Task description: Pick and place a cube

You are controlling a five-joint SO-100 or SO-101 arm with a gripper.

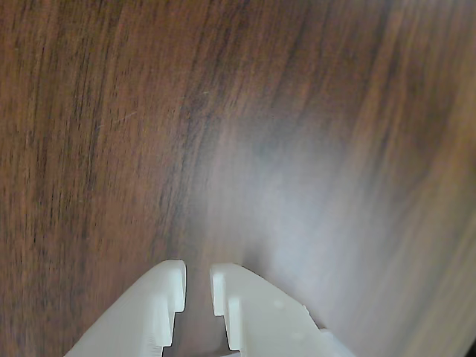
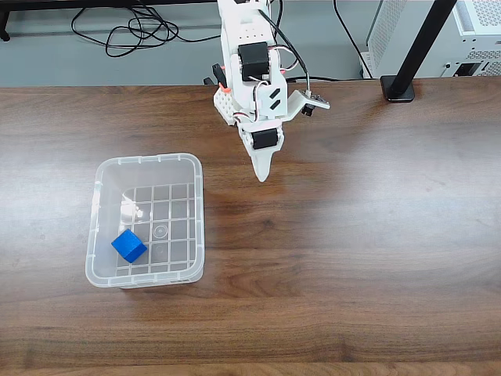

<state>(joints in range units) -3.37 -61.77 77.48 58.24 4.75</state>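
Note:
The small bright-blue cube (image 2: 129, 246) lies inside the clear plastic bin (image 2: 149, 159), near its front left corner in the fixed view. My white gripper (image 2: 264, 174) points down over bare wood, right of the bin and well apart from the cube. In the wrist view the two white fingertips (image 1: 172, 279) come up from the bottom edge with only a narrow slit between them; the gripper (image 1: 198, 282) is shut and holds nothing. Below it is plain brown tabletop.
The bin stands on the left half of the wooden table (image 2: 352, 235). A black stand foot (image 2: 399, 88) sits at the back right, with a white perforated case (image 2: 477, 35) behind it. Black cables (image 2: 133, 35) lie beyond the table's far edge.

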